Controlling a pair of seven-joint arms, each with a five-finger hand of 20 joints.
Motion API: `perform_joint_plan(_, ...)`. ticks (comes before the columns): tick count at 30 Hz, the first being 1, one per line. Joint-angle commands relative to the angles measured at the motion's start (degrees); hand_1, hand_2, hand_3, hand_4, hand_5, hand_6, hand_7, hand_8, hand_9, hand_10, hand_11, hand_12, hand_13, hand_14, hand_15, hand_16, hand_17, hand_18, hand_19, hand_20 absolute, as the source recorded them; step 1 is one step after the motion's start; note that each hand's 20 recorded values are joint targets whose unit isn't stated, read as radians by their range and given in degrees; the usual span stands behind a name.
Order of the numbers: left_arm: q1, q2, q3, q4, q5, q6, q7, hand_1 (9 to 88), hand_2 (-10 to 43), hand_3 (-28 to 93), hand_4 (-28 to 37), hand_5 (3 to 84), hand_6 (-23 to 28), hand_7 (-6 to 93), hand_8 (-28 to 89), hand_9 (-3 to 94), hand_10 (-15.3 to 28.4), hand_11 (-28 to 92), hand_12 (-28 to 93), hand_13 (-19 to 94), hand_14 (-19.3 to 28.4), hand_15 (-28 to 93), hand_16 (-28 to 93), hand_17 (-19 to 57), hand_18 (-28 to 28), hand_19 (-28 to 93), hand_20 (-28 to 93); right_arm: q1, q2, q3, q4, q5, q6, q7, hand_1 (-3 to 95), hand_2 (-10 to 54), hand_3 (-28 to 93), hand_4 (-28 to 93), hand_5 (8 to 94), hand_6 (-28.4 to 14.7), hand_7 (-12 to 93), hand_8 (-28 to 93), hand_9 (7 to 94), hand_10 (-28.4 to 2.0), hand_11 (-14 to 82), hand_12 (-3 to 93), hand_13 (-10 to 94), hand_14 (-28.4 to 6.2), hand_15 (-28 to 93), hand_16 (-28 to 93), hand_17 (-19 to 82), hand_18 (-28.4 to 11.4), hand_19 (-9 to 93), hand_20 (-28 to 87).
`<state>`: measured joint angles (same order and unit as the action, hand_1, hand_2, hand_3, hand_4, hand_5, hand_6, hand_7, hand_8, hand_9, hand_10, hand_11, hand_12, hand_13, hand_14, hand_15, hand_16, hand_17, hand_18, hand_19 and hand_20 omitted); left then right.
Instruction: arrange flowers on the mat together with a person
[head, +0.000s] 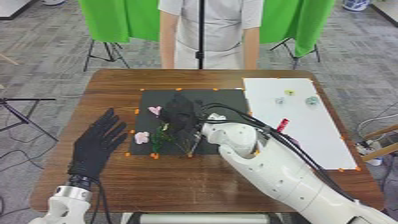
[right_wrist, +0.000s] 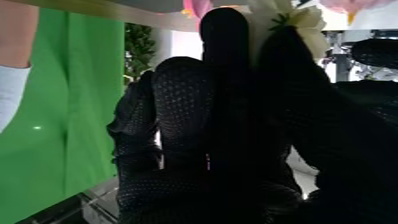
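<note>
Head view gives the brown wooden table (head: 108, 95) first, with the white right arm (head: 277, 175) slanting in from the near right corner. Its forearm reaches toward the far left, wrist low, so that the gloved right hand (head: 181, 117) hangs over the middle of the mat. The white board (head: 311, 135) lies at the right, small flowers toward its far end; the black mat (head: 229, 97) lies left of it. At the near left, the left hand (head: 96, 150) hovers palm down, fingers spread and straight.

The right hand's fingers are long and curled in. In the wrist view a cream flower (right_wrist: 311, 27) sits by their tips; whether they grip it cannot be told. Two pink blooms, one nearer (head: 141, 137) and one farther (head: 155, 110), lie on the mat's left side, beside green stems (head: 158, 142).

Placing a flower seems the step in hand. It would go best with a low, level approach, petals kept off neighbouring stems, then a gentle release and a straight lift, lest the glove drag the bouquet.
</note>
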<state>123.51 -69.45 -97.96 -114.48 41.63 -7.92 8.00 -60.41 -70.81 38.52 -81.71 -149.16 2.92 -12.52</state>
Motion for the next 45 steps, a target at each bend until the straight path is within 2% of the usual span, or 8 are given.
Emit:
perform_joint_plan(1,0.0,-0.16,0.29,0.47,0.00,-0.41,-0.51,25.2,-3.0,69,-23.6,28.8,2.8,13.3,-8,20.3,9.9,11,19,18,12.3,14,7,-11.6,21.4,39,10,0.0,-0.4,0.8,-0.6,-0.6,-1.2,0.1,41.2,-9.5,80,-28,65.9,2.0,41,-4,76.9,-6.9,24.4,40.4,68,-6.3,73,24,27,-18.8,81,49)
perform_joint_plan(16,0.3,-0.36,0.08,0.32,0.12,-0.37,-0.40,25.2,-2.9,69,-23.5,28.8,2.8,13.3,-8,20.3,9.9,11,19,18,12.4,14,7,-11.7,21.4,39,10,-0.3,0.0,1.9,-2.2,-0.9,-4.7,-0.3,35.5,-9.5,83,-28,63.8,1.8,36,-4,71.4,-8.6,32.7,31.3,65,-7.0,74,24,25,-19.3,79,50)
perform_joint_plan(21,0.3,-0.45,0.06,0.35,0.09,-0.27,-0.40,25.2,-3.0,69,-23.5,28.8,2.8,13.3,-8,20.2,9.9,11,19,18,12.4,14,6,-11.7,21.4,39,10,-0.5,0.1,2.8,-3.6,-1.3,-8.5,-0.6,33.5,-9.5,84,-28,63.2,1.9,34,-6,68.9,-9.2,35.2,26.3,64,-7.4,74,24,25,-19.6,79,50)
perform_joint_plan(25,0.4,-0.44,-0.05,0.31,0.04,-0.14,-0.42,25.2,-3.0,69,-23.6,28.8,2.8,13.3,-8,20.2,9.8,11,19,18,12.4,14,6,-11.7,21.4,39,10,-0.7,0.4,3.2,-4.8,-1.0,-10.7,-0.7,30.3,-9.5,85,-28,63.3,2.1,32,-16,67.4,-9.5,33.6,25.2,63,-7.7,73,23,24,-19.7,78,50)
perform_joint_plan(34,0.8,-0.51,-0.12,0.15,-0.03,-0.07,-0.32,25.1,-2.9,69,-23.7,28.8,2.8,13.4,-8,20.3,9.9,11,19,18,12.4,14,7,-11.7,21.4,39,10,-1.1,0.8,3.4,-6.1,0.6,-11.6,-0.4,27.8,-8.3,85,-27,63.6,1.9,27,-17,67.1,-9.8,28.7,23.2,62,-8.6,72,23,23,-20.2,77,50)
perform_joint_plan(38,1.2,-0.46,0.00,-0.20,-0.11,0.13,-0.08,25.2,-3.0,69,-23.7,28.8,2.8,13.4,-8,20.3,9.9,11,19,18,12.4,14,6,-11.7,21.4,39,10,-1.5,1.1,3.4,-6.6,1.6,-11.2,0.0,25.0,-1.5,85,-26,65.3,1.9,25,-16,67.7,-10.4,27.3,22.7,62,-9.4,72,23,23,-20.6,76,50)
perform_joint_plan(42,0.9,-0.39,0.00,0.07,-0.08,0.09,-0.15,25.1,-3.0,69,-23.8,28.8,2.8,13.3,-8,20.3,9.9,11,19,18,12.4,14,6,-11.7,21.4,39,10,-1.2,1.2,3.3,-6.5,2.6,-10.9,0.4,22.1,5.8,83,-26,67.2,1.7,24,-15,68.5,-11.4,26.0,22.3,62,-10.3,71,23,23,-20.9,76,51)
perform_joint_plan(45,0.7,-0.40,0.02,0.17,-0.14,0.15,-0.18,25.1,-3.0,69,-23.8,28.9,2.8,13.4,-8,20.4,9.9,11,19,18,12.4,14,6,-11.7,21.4,39,10,-1.0,1.1,3.1,-6.1,2.9,-9.7,0.5,21.9,7.5,82,-26,69.7,2.3,24,-15,69.3,-11.9,25.3,22.1,62,-10.6,71,22,23,-21.1,76,51)
